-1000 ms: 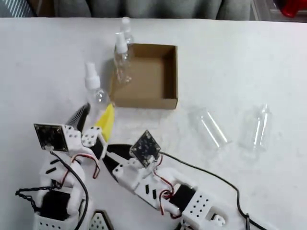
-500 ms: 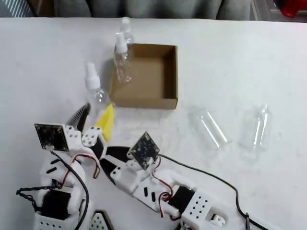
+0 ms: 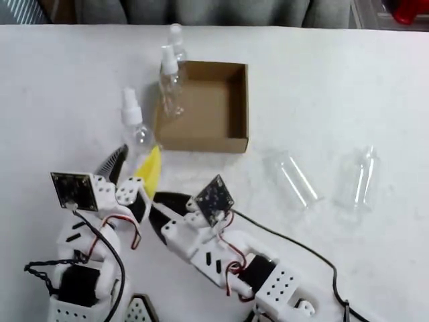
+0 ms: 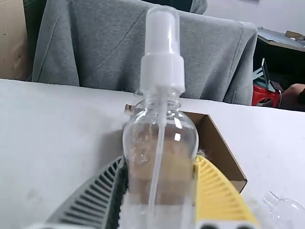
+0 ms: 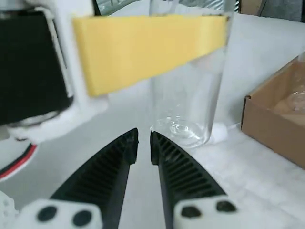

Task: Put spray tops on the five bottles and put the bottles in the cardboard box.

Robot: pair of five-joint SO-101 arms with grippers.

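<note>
The left jaws squeeze a bottle [image 4: 159,129] with its spray top [image 4: 162,57] on. It is held up off the surface [image 3: 335,80], just beside the box [image 3: 201,143]. The right jaws are almost closed and hold nothing, low by the bottle. They might bump it and tilt it.

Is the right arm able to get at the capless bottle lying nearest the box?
Probably yes: the right gripper holds nothing, jaws shut, and nothing stands between it and the capless bottle.
</note>
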